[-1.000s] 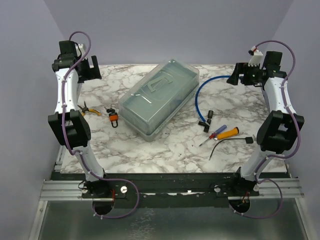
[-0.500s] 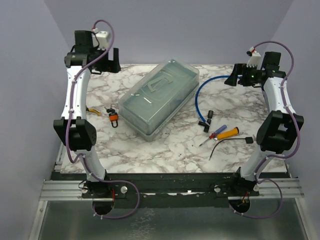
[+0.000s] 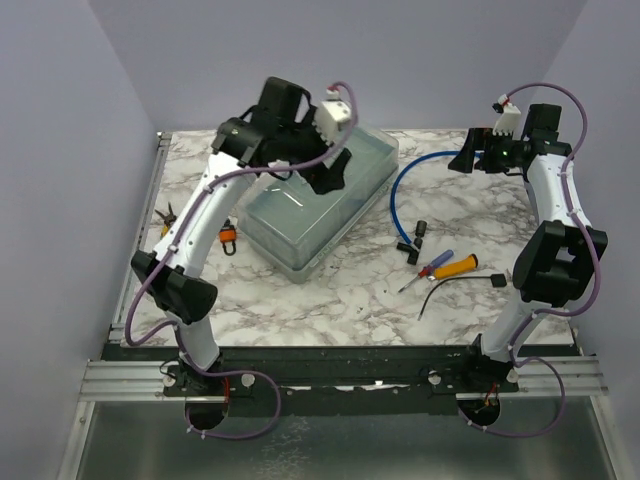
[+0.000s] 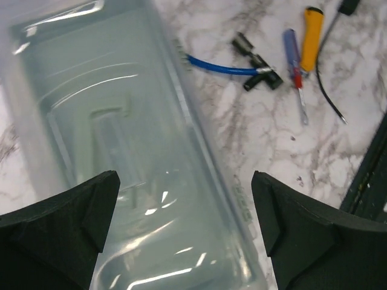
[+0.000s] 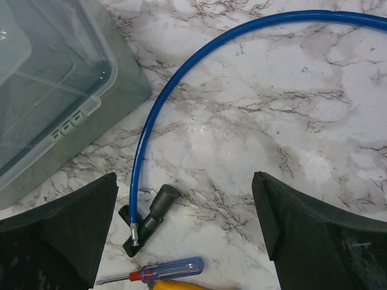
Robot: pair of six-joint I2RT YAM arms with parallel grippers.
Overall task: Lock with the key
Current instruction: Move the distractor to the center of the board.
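Swinging in from the far left of the desk [image 3: 330, 300], the left tool [image 3: 332, 172] now hangs spread and empty over the clear box [image 3: 300, 215], overshooting the orange padlock [image 3: 229, 238] lying just left of it; the right tool [image 3: 465, 158] waits spread above the blue hose [image 3: 396, 192]. Locking hasn't begun.

The 2 arms reach forward, raised, left gripper [image 3: 335, 172] and right gripper [image 3: 466, 158] both with jaws spread wide.

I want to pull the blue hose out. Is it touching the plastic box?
Apart. The right wrist view shows bare marble table between the blue hose and the plastic box.
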